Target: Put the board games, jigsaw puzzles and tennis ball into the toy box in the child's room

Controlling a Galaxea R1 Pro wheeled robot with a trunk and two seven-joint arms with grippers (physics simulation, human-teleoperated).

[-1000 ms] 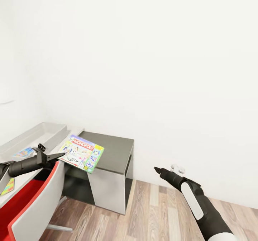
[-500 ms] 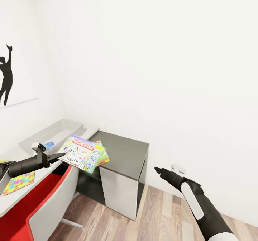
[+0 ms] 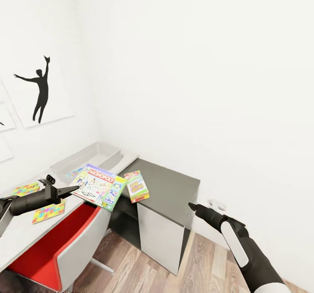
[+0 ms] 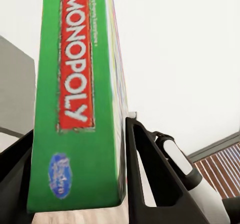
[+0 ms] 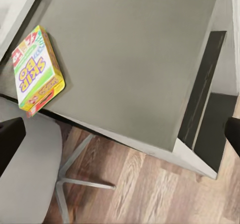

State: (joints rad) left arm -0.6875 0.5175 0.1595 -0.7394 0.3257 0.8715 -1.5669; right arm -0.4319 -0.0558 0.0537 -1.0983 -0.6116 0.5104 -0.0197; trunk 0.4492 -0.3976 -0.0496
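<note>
My left gripper (image 3: 73, 191) is shut on the edge of the Monopoly board game (image 3: 98, 185), holding it upright in the air above the table's end and the chair. In the left wrist view the box's green side (image 4: 75, 109) sits clamped between the black fingers (image 4: 150, 174). The SKIP-BO board game (image 3: 136, 186) (image 5: 36, 66) lies on a dark grey cabinet top (image 3: 170, 186). The toy box (image 3: 93, 155) stands on the table (image 3: 19, 234) by the wall, with a blue printed item (image 3: 75, 172) in it. Two jigsaw puzzles (image 3: 26, 189) (image 3: 49, 212) lie on the table. My right gripper (image 3: 192, 206) is open and empty.
A red chair with a grey back (image 3: 80, 243) is pushed under the table below the held box. The cabinet (image 5: 135, 59) stands against the white wall, with wood-plank floor (image 3: 131, 267) in front. A black silhouette picture (image 3: 40, 90) hangs over the table.
The whole view has swung left, so table, toy box and cabinet slid rightward in the picture. The SKIP-BO box, the second puzzle and the silhouette picture came into sight. Both arms hold the same pose.
</note>
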